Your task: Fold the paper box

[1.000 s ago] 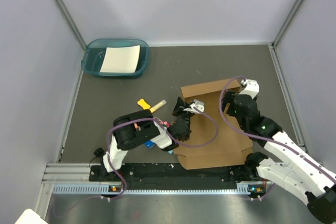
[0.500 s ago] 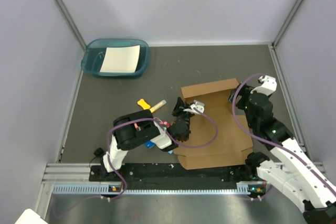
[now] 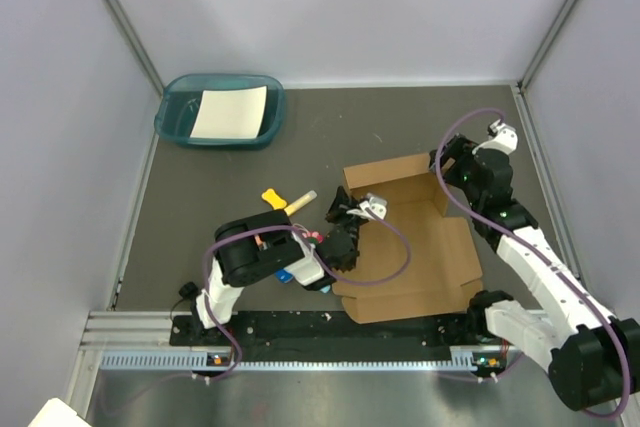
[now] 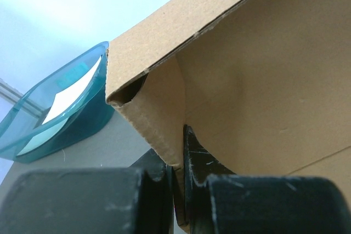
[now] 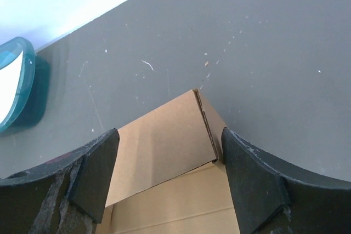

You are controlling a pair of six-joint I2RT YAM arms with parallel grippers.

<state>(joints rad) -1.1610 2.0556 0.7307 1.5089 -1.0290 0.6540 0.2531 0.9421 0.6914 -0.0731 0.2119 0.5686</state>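
1. The right gripper point(image 3: 447, 162) has swung off the middle of the box point(image 3: 420, 257) toward 1 o'clock; it now hangs at the box's far right corner, with its jaws wide apart and nothing between them but air; in its own camera the corner sits just in front of the two fingers, not touching them.

2. The far flap point(image 3: 390, 172) has not visibly changed with it; a second ago it already stood up, and now it still looks tipped up as a wall along the 12 o'clock side, with a short tab turned in at the right end; how firmly it stands I cannot tell.

3. The left gripper point(image 3: 347, 215) has not stirred; it stays pinched shut on the box's side flap at 9 o'clock; its own camera shows the cardboard edge caught between the two fingers, with the flap bent up above them.

4. The box itself sits where it was, on the table point(image 3: 330, 127) at about 4 o'clock from the middle, its floor flat and its near flap at 6 o'clock still lying down; the tray point(image 3: 175, 122) with its sheet of paper point(image 3: 230, 112) is well apart at 10 o'clock.

5. My reading: one wall is up and another held; the near and right sides look unfolded, so the job seems roughly half done; the freed right arm is probably placed to tuck that corner next.
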